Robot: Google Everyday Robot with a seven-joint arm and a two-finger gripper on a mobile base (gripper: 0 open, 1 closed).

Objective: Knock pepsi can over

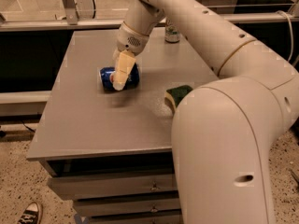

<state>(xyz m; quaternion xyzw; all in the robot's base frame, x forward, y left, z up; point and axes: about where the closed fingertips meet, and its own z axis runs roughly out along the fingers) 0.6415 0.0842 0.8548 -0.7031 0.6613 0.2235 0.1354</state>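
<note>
**One can down, claw sitting right on it**

Pepsi can (107, 78) lies on its side on the grey worktop (88, 125), left of the green sponge (178, 95) as the camera sees it & a bit further back. Claw (120, 80) hangs from the wrist straight across the can's middle, touching it or as good as. Can't tell whether it's clenched, released or gripping the can. Judging from this, the knock-over looks done, w/ only the pull-away left.

Risks from here:
- Can is round & free to roll. A sideways drag on the way out could send it toward the worktop edge on the side away from the sponge.
- If the claw does have hold of it, lifting would carry the can up & maybe stand it upright again.
- Pressing down could dent the thin aluminium.
- A pale green-and-silver can (172, 31) stands well behind the sponge, close under the arm. A wide swing could tip that one too.
</note>
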